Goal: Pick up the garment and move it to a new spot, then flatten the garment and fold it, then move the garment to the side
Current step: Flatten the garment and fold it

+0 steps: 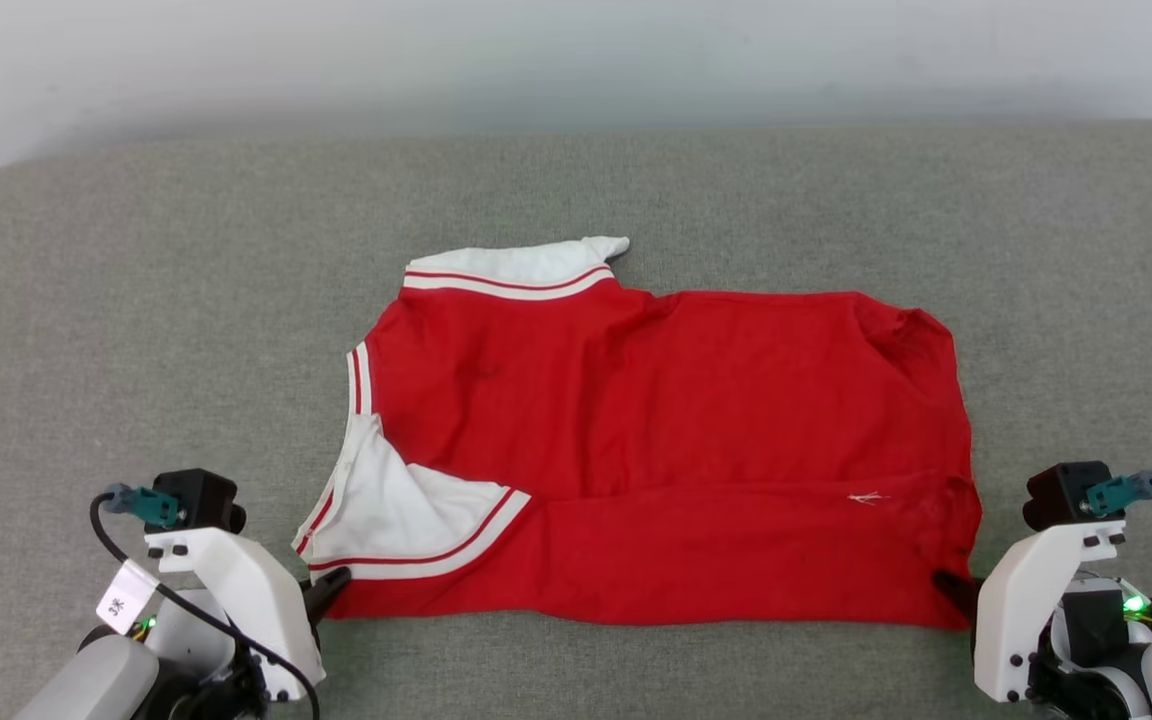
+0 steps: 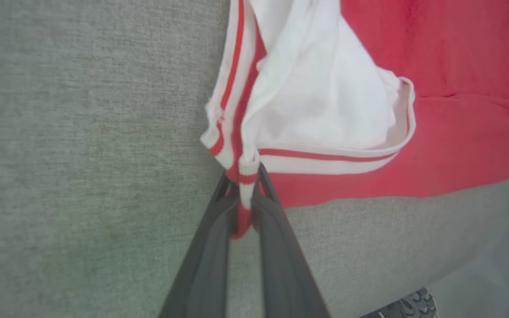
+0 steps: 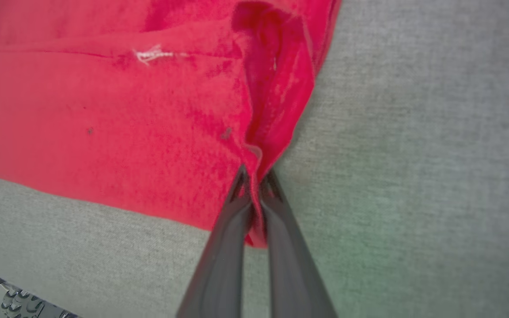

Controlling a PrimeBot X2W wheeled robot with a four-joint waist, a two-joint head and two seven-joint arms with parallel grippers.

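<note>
The garment (image 1: 656, 440), a red shirt with white lining and red-and-white stripe trim, lies spread sideways on the grey cushion, its near edge folded over. My left gripper (image 1: 331, 585) is shut on the striped trim at the near left corner; in the left wrist view the garment (image 2: 413, 132) has that trim pinched between the left gripper's (image 2: 246, 176) dark fingers. My right gripper (image 1: 948, 585) is shut on the near right corner; in the right wrist view the garment (image 3: 148, 123) bunches into a ridge where the right gripper (image 3: 254, 176) pinches it.
The grey fabric surface (image 1: 136, 300) stretches wide around the shirt, with its back edge against a pale wall (image 1: 576, 60). A white thread tuft (image 1: 866, 497) sits on the red cloth near the right side.
</note>
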